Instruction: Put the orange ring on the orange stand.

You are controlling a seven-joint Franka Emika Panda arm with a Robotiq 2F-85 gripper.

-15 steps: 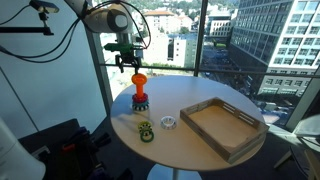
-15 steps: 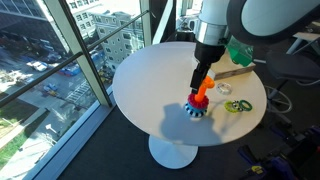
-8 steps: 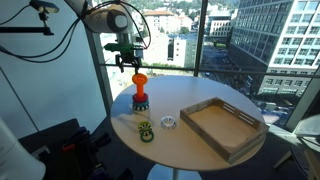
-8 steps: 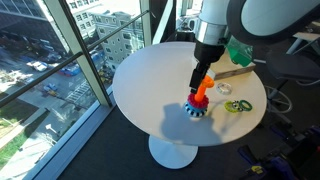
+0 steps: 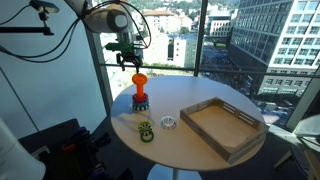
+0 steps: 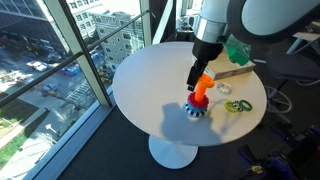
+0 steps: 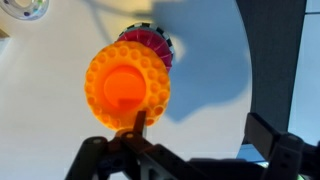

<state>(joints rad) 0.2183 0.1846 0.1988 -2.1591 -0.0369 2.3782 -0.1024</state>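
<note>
The orange ring (image 5: 139,77) sits at the top of the orange stand (image 5: 140,98) near the table's window-side edge; both also show in an exterior view, the ring (image 6: 203,82) over the stand (image 6: 197,106). In the wrist view the ring (image 7: 127,85) sits just left of the centre, with the peg's orange top in its hole and the stand's red part and checkered base (image 7: 152,42) behind it. My gripper (image 5: 127,62) hangs just above the ring, also seen here (image 6: 204,66). Its fingers (image 7: 200,128) are spread wide, with the left finger at the ring's edge.
A yellow-green ring (image 5: 146,130) (image 6: 238,105) and a small whitish ring (image 5: 168,122) (image 6: 224,89) (image 7: 22,10) lie on the round white table (image 5: 190,150). A wooden tray (image 5: 222,128) stands beside them. Floor-to-ceiling windows lie close behind the table.
The gripper has shifted very slightly upward over the stand. The ring stays on the stand's top.
</note>
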